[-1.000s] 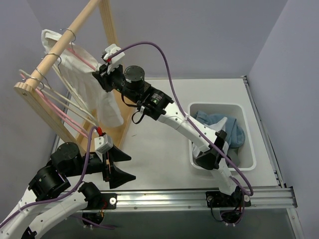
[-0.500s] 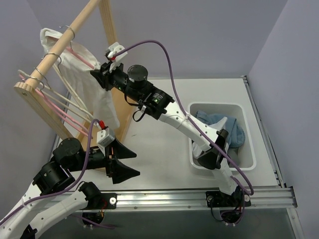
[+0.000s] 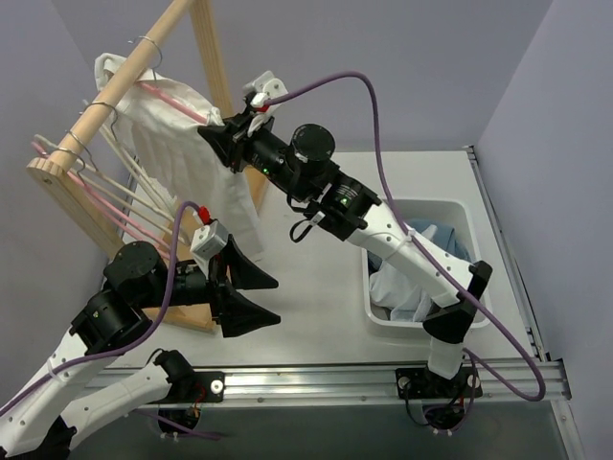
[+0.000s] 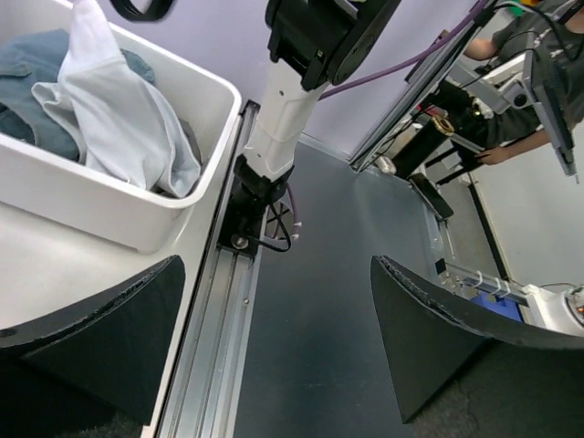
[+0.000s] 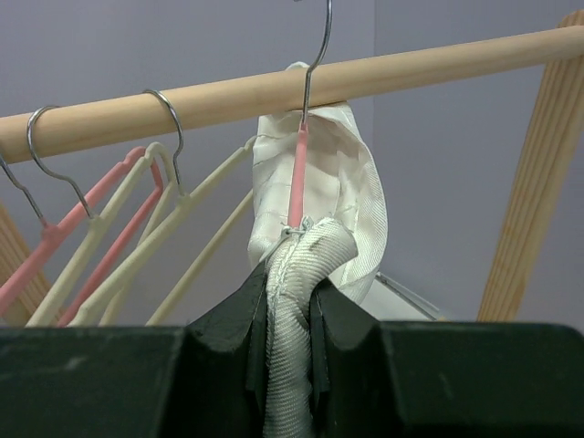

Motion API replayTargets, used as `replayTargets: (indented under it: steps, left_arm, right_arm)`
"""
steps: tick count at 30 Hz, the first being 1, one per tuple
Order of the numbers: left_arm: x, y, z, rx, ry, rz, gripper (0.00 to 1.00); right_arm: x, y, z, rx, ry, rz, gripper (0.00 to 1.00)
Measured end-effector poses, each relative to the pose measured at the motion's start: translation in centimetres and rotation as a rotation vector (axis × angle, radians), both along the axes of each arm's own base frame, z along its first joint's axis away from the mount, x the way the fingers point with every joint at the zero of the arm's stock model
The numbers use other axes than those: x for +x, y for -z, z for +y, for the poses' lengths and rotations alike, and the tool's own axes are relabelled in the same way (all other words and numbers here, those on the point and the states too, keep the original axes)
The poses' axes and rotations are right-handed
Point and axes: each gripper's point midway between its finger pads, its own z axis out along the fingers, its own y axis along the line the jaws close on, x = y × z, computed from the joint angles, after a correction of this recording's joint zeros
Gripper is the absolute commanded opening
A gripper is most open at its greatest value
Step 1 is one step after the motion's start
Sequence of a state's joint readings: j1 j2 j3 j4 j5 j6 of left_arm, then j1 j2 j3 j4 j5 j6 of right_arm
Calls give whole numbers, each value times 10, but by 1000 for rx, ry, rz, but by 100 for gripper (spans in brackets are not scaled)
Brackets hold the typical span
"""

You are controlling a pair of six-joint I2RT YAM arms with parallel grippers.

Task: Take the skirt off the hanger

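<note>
The skirt, cream-white cloth, hangs on the pink hanger, whose wire hook is lifted off the wooden rail. The right gripper is clamped on a bunched fold of it at the outer end of the hanger's arm. Bare hangers hang beside it. The left gripper hovers over the counter, jaws wide apart and empty.

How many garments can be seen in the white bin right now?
2. A blue denim garment lies in the white bin, and a white garment is draped on top of it. Others could be hidden underneath.
</note>
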State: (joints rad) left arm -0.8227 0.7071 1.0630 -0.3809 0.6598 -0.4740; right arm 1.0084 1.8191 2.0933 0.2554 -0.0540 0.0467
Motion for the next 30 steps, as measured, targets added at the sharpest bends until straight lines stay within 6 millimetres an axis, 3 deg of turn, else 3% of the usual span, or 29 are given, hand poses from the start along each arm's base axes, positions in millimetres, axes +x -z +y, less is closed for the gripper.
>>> replayTargets:
  steps: [5, 10, 15, 19, 25, 30]
  left_arm:
    - [3, -20, -12, -30, 35, 10, 89]
    - [11, -51, -23, -82, 47, -8, 89]
    - [26, -86, -36, -122, 33, -40, 87]
    - [48, -108, -46, -133, -36, -76, 83]
    - [98, -124, -45, -102, -280, -142, 76]
    - [131, -139, -45, -75, -414, -193, 72]
  right_arm:
    - [-7, 2, -22, -5, 31, 1, 0]
    - [-10, 34, -52, -60, 93, 46, 0]
    - [-21, 62, -98, -116, 170, 96, 0]
    - [-41, 68, -145, -121, 222, 134, 0]
    - [-79, 58, -210, -70, 254, 186, 0]
    - [-99, 62, -228, -89, 220, 242, 0]
